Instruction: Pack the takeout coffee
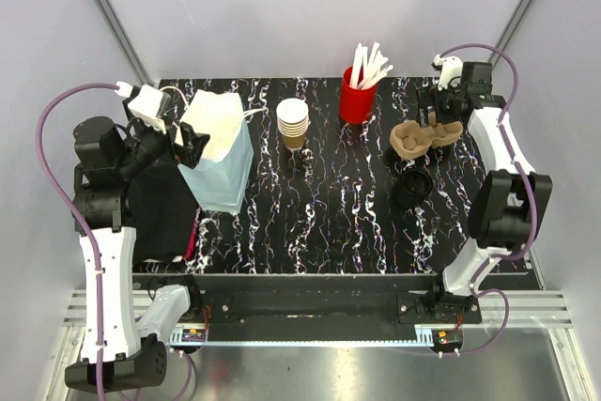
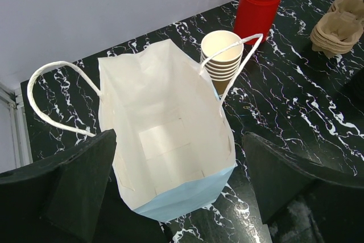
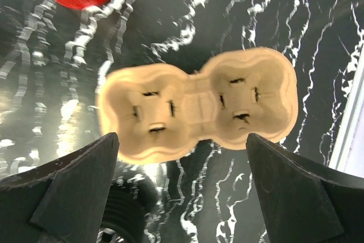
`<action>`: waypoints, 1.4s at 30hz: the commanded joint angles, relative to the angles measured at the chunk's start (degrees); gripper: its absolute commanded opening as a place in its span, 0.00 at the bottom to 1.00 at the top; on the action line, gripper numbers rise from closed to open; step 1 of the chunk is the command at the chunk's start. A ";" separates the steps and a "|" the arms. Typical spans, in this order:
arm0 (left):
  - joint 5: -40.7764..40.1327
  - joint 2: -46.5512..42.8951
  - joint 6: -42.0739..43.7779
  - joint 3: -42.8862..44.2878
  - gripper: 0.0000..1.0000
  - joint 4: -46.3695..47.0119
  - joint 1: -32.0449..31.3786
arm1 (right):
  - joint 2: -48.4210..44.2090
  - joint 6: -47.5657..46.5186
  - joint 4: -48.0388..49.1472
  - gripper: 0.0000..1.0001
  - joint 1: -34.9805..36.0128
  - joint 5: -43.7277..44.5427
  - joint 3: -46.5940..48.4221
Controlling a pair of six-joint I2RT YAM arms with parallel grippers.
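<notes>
Hovering over carrier [image 3: 196,109], R end effector [image 3: 182,140] spread wide, black lids [image 1: 410,189] just base-side.

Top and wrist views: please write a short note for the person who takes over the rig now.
Left gripper: open, over the open bag, holding nothing.
Right gripper: open, above the carrier, holding nothing.
Cups stacked at the back; black lids near the carrier.
Done: nothing packed; bag is empty.
Left: lid a cup, pack it.
</notes>
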 commanded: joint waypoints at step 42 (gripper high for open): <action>4.74 0.69 -0.29 -1.04 0.99 2.65 1.74 | 17.21 -13.83 -2.13 0.70 -1.58 -1.62 9.68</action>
